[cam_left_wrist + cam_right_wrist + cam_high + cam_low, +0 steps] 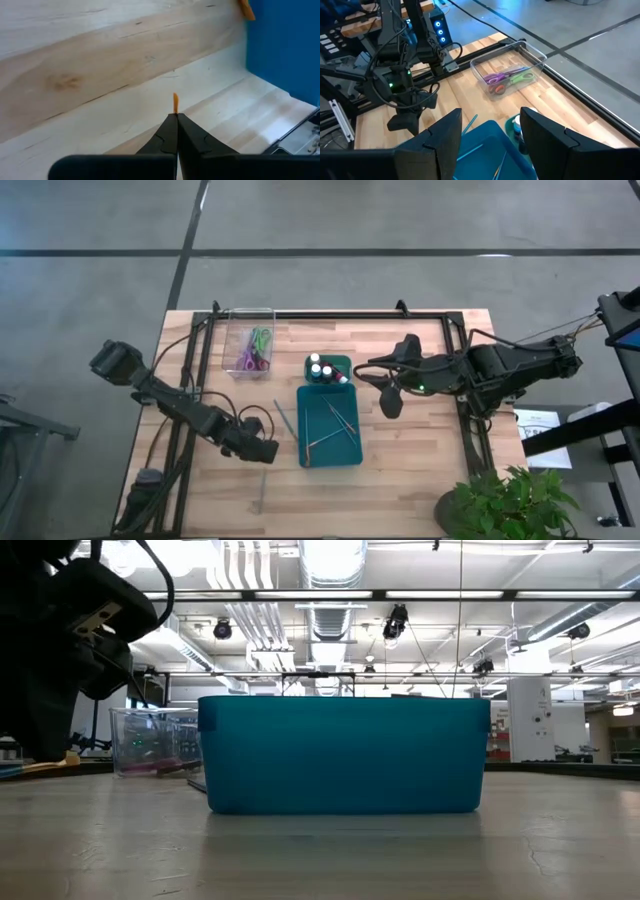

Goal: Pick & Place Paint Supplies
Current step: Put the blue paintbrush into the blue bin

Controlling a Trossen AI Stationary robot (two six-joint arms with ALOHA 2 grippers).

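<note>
your left hand point(176, 119) pinches a thin orange-tipped brush point(175, 103) at the teal tray's point(330, 448) nine o'clock, ready to drop in; your right hand point(490, 132) hangs open.

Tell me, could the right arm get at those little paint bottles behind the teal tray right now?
Probably yes. The right gripper hangs open well above the paint bottles, which stand uncovered by the teal tray, with nothing between them. The left gripper is shut, on the tray's left side.
</note>
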